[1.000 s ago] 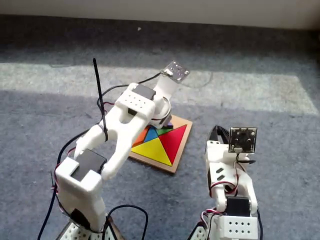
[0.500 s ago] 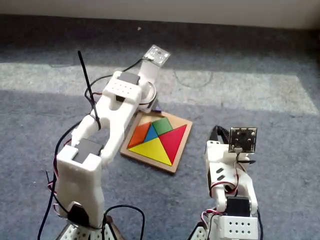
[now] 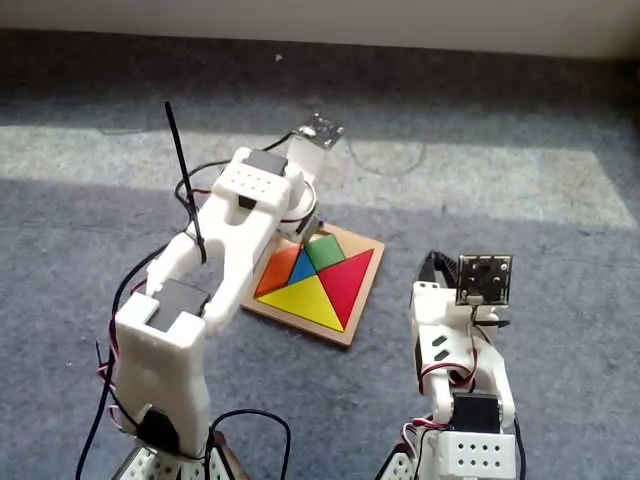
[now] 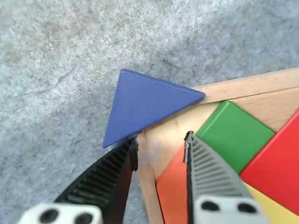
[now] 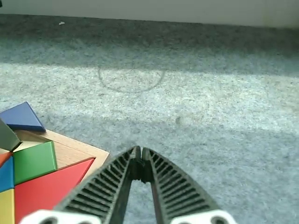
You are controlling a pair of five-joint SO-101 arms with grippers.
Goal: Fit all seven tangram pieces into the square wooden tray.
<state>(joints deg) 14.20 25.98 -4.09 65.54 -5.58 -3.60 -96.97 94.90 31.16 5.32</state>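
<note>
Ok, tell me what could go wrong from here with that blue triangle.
1. The blue triangle lies across the corner rim of the tray, partly over the carpet; a nudge could tip it outside instead of into the bare slot beside the green square.
2. The left arm's jaws stand open astride the rim next to the triangle; closing there might clamp the rim or shove the tray.

From above, the white left arm (image 3: 240,232) hides the far-left corner of the square wooden tray (image 3: 367,293), and the left wrist view's edge cuts off the red triangular piece (image 4: 275,163).
</note>
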